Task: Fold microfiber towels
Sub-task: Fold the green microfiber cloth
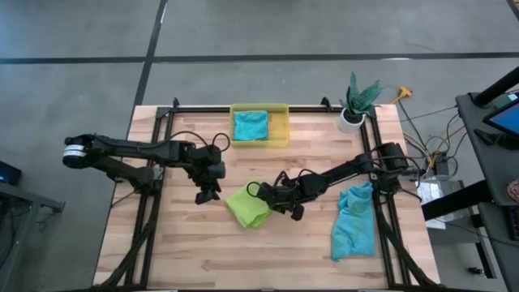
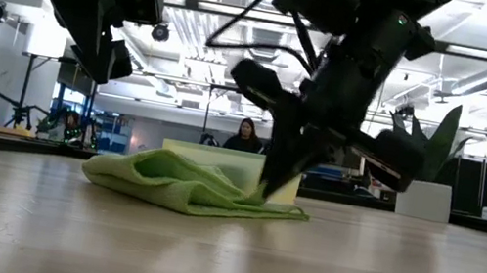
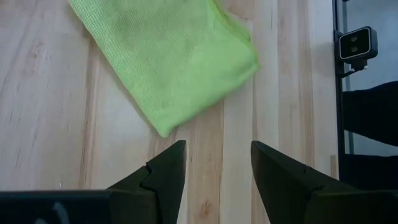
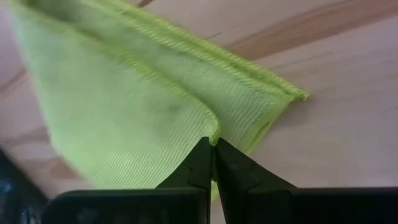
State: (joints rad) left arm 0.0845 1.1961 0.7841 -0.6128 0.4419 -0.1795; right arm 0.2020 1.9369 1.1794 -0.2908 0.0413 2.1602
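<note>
No writing can be read anywhere. The yellow bin (image 1: 280,130) at the far edge of the table (image 1: 186,251) holds one teal towel (image 1: 250,125). The right gripper (image 1: 274,199) is closed, pinching an edge of the folded green towel (image 1: 247,208) at the table's middle. The left gripper (image 1: 206,195) hangs just beside it, fingers apart, holding nothing. Another teal towel (image 1: 355,223) lies by the right edge.

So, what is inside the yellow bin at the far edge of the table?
Inside the yellow bin lies one teal towel, folded, leaving the right part of the floor empty. Whether anything lies beneath it cannot be seen, because the towel covers it.
</note>
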